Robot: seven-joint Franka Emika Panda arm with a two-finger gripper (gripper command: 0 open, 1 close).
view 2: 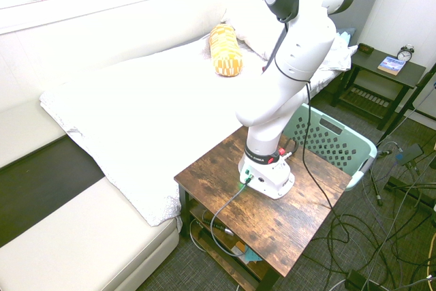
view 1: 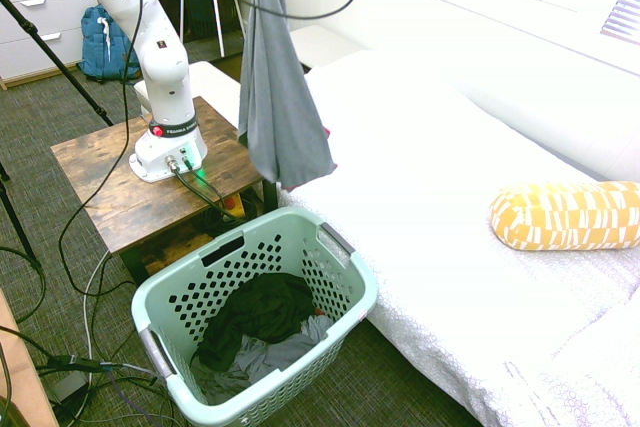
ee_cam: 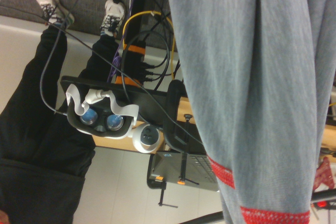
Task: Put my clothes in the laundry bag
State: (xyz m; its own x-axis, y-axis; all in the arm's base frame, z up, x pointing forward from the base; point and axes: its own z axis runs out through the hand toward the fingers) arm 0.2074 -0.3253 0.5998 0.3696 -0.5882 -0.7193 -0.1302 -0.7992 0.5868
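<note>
Fingers, cut off at the first exterior view's top edge, are clamped on the hanging grey garment (view 1: pixel 280 107).

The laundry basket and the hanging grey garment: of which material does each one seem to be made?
Laundry basket: seems moulded plastic, smooth pale green; the walls have rows of regular punched holes and look rigid.

Grey garment: soft knit fabric, perhaps cotton or a blend, matte; it hangs in loose folds, and the wrist view shows a fine heathered surface.
</note>
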